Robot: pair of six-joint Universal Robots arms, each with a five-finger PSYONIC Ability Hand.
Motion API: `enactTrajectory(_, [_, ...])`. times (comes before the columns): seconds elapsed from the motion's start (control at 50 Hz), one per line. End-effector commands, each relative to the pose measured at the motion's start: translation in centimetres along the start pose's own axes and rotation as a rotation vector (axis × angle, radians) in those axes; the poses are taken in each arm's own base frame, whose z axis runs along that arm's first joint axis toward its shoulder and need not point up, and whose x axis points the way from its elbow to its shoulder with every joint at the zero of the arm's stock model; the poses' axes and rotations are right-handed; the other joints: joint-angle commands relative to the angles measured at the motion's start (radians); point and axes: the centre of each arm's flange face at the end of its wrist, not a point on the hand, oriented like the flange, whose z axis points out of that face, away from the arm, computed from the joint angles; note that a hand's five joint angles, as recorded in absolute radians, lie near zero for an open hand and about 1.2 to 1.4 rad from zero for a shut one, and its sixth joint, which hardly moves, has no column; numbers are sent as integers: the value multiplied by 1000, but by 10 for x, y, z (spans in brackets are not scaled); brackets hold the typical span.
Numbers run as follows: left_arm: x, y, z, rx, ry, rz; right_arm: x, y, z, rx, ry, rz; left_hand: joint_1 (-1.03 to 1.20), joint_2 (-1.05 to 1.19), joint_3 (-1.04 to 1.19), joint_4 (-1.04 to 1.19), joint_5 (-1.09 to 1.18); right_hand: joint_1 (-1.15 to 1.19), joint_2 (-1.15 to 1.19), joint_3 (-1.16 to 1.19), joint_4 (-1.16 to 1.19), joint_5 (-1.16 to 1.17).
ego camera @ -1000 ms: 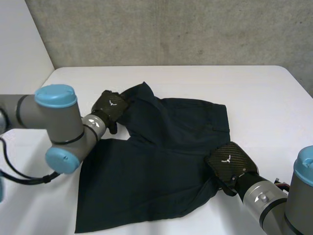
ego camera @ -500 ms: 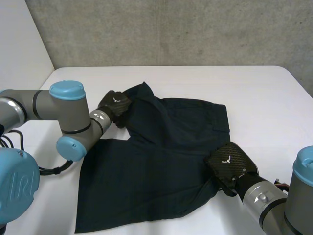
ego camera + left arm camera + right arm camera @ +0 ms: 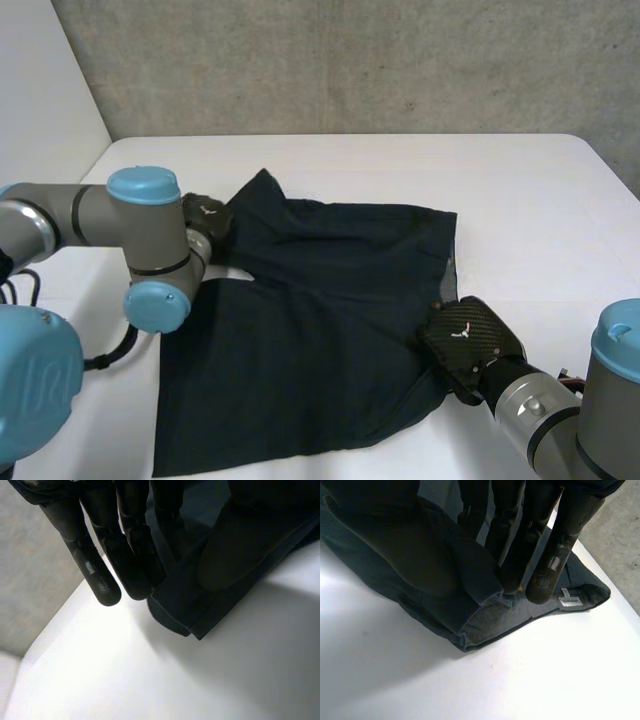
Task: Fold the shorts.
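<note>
Plainly, in the wrist views the left hand [image 3: 131,550] and right hand [image 3: 547,535] each pinch the shorts' [image 3: 310,320] edge.

No readable text; white tag [image 3: 568,601] on shorts [image 3: 445,615] illegible.

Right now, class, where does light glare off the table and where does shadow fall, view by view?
Left wrist view: the table glares white beyond the left hand, greying beneath the shorts. Right wrist view: bright table, grey shade along the shorts' fold under the right hand. Head view: even light, no glare.
</note>
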Motion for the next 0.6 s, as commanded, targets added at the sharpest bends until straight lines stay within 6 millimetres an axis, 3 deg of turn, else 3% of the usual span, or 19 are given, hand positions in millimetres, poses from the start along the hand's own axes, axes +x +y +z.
enactTrajectory(0.02, [-8,2,-29,-98,-70,32,-2,0,-1,-1,-8,0,261,203,210,195,262,418,212,214,204,250])
enactTrajectory(0.26, [-6,9,-54,-144,-48,37,-2,1,-3,-6,-11,1,241,183,190,175,242,418,212,214,204,250])
enactTrajectory(0.3, [-5,7,-55,-133,-46,35,-2,1,-3,-7,-7,1,130,72,79,64,131,418,212,214,204,250])
enactTrajectory(0.34, [-6,5,-54,-122,-46,28,-1,0,-4,-7,-7,1,-391,-449,-442,-457,-390,418,212,214,204,250])
enactTrajectory(0.38, [-7,6,-54,-120,-51,24,-1,0,-4,-5,-4,1,-756,-814,-807,-822,-755,418,212,214,204,250])
enactTrajectory(0.46, [-16,-7,-57,-86,-79,9,0,-1,-5,-3,1,2,-845,-904,-896,-911,-844,418,212,214,204,250])
enactTrajectory(0.54, [-35,-28,-74,-33,-114,-49,1,-2,-4,1,2,4,-842,-901,-893,-908,-841,418,212,214,204,250])
enactTrajectory(0.6, [-46,-40,-98,-1,-120,-114,2,-2,-3,7,8,16,-833,-892,-885,-900,-832,418,212,214,204,250])
